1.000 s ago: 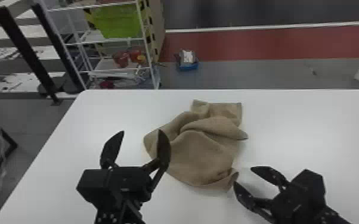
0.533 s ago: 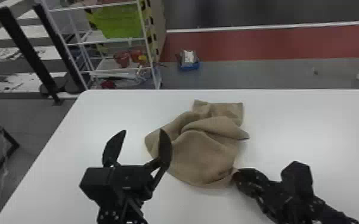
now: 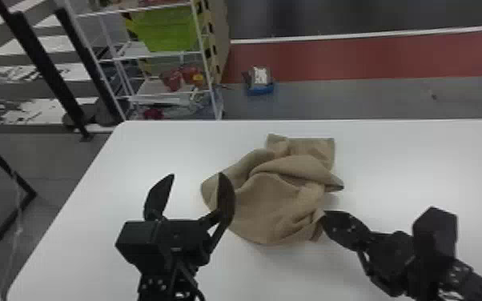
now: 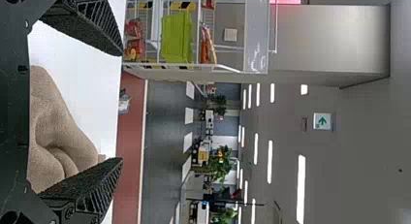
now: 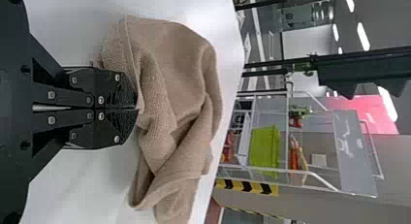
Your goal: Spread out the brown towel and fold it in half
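brown towel [image 3: 268,208] bunched on the table [image 3: 124,160]. our right gripper [image 3: 324,218] is closed on its near edge; left gripper [image 3: 197,174] wide open, empty. we should pinch another corner, then pull apart low and slow.

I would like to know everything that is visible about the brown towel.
The brown towel looks like soft, slightly rough cloth with a stitched hem. It lies crumpled on the white table, with overlapping folds, not spread flat. Its near edge, toward the robot's right, is pinched between the right gripper's closed fingertips.
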